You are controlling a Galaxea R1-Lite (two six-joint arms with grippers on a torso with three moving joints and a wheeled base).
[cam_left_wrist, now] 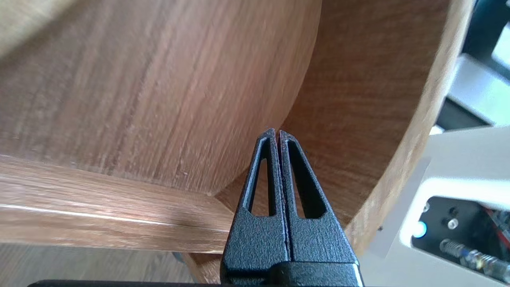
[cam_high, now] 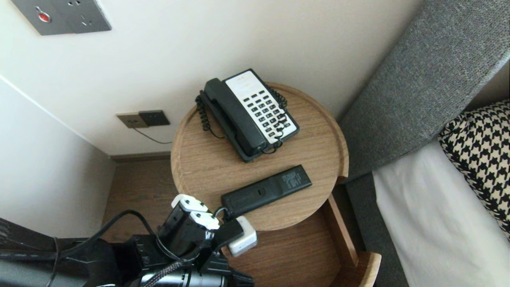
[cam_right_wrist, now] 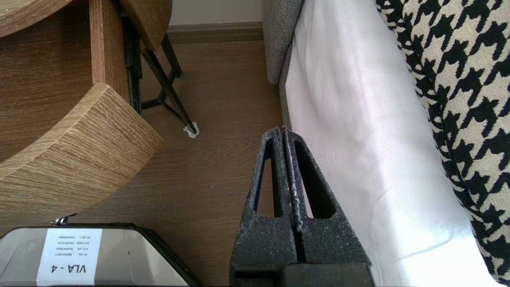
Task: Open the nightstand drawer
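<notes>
My left gripper (cam_left_wrist: 276,132) is shut with nothing between its fingers. Its tips hang over the open wooden drawer (cam_left_wrist: 342,119), close to the curved wood wall (cam_left_wrist: 159,99) under the tabletop. In the head view the left wrist (cam_high: 187,227) sits at the near edge of the round bedside table (cam_high: 199,167), and the wrist hides the fingertips. A black remote (cam_high: 266,192) lies on the tabletop just past that wrist. Behind it stands a black and white telephone (cam_high: 249,113). My right gripper (cam_right_wrist: 283,129) is shut and empty, high above the floor at the bed's edge.
The drawer (cam_high: 295,247) stands pulled out toward me below the tabletop, its curved front (cam_right_wrist: 79,155) near the robot base (cam_right_wrist: 91,255). A bed with a white sheet (cam_high: 434,223), a houndstooth pillow (cam_high: 482,159) and a grey headboard (cam_high: 422,87) lies to the right. Walls close the left and back.
</notes>
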